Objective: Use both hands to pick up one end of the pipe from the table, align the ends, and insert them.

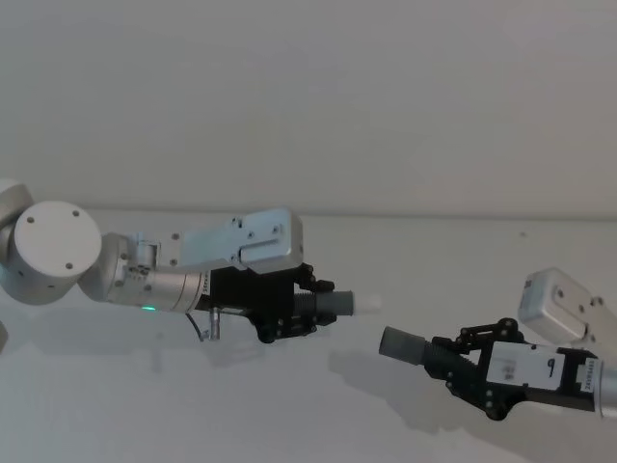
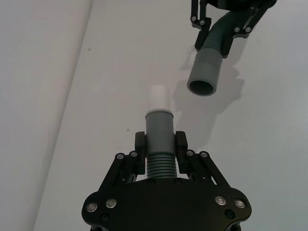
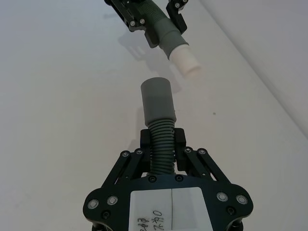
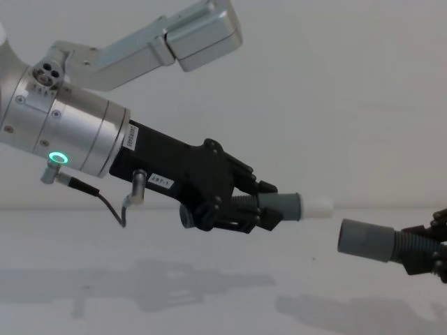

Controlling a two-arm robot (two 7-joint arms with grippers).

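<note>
Right now I am holding both pieces up above the table (image 1: 145,415): my left gripper (image 1: 307,304) is clenching the white-tipped piece (image 1: 339,303), my right gripper (image 1: 453,359) is clenching the wide-mouthed piece (image 1: 403,343), and the ends are facing each other, not touching.

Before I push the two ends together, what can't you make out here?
White-tipped piece: rear half hidden by the left gripper, left wrist view.
Wide-mouthed piece: rear end, and most of the right gripper, cut off by the chest view's right edge.
Inside of its mouth: too dark, left wrist view.
</note>
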